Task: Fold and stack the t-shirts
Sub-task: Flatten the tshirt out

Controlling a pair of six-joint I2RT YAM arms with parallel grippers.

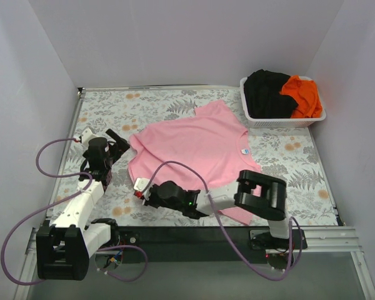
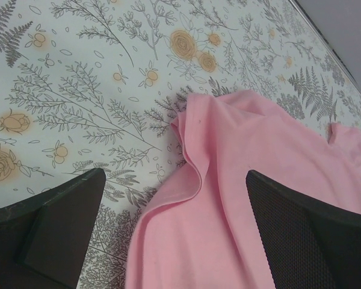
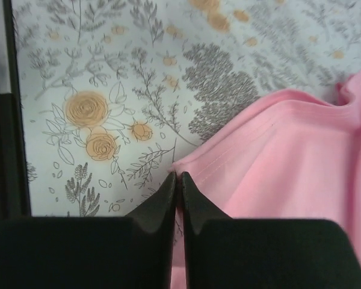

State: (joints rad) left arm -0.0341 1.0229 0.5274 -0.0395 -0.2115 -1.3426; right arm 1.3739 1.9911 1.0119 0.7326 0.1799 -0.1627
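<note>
Lying spread on the desk point(image 1: 287, 162), the pink t-shirt point(image 1: 200, 147) awaits folding. The right pincer point(image 3: 176, 176) is shut tight at a hem corner, though any hold on the cloth is unclear. The left pincer point(image 2: 174, 177) gapes wide over the neighbouring corner, probably for a paired lift.

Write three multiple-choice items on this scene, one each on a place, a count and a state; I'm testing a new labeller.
1. Where is the orange shirt?
A. in the basket
B. spread on the table
C. in a gripper
2. How many shirts show?
A. two
B. three
C. four
3. The right gripper is:
A. wide open
B. shut on the pink shirt
C. out of view

1 A: it lies in the basket beside the black shirt.
2 B: one pink, one black, one orange.
3 B: its fingers meet on the hem corner.
</note>
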